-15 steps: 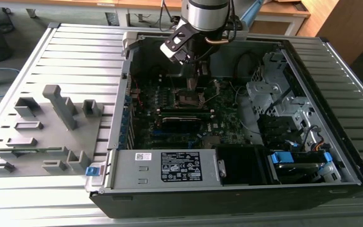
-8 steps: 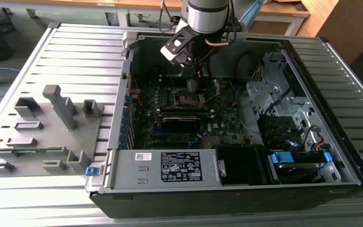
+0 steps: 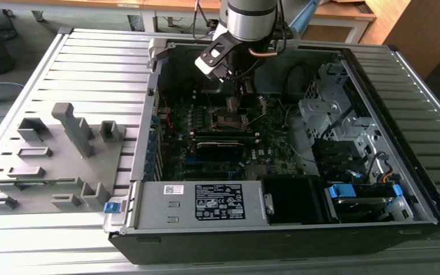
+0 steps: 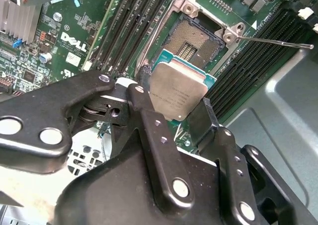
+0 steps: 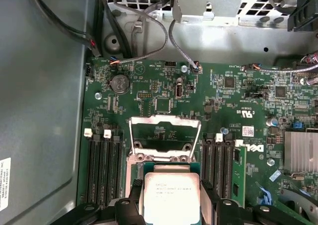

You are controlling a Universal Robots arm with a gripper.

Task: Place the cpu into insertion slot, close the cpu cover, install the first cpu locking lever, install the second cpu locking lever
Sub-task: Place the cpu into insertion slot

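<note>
Cpu (image 4: 179,88) in the tool's (image 4: 174,97) grip, fingers (image 4: 149,118) tight on opposite edges, close to the bare insertion slot (image 4: 192,41).

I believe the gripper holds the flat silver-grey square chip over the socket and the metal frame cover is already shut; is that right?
Not quite: the thin silver-grey metal frame cover stands open in the first wrist view, leaving the square black socket bare. The gripper does hold the silver-grey chip.

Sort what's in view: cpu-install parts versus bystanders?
Job: black gripper shut on flat square silver-grey cpu; square black insertion slot; raised silver-grey metal frame cpu cover; thin wire locking lever.
Bystanders: long black memory slots; grey labelled power supply; finned silver heatsink.
</note>
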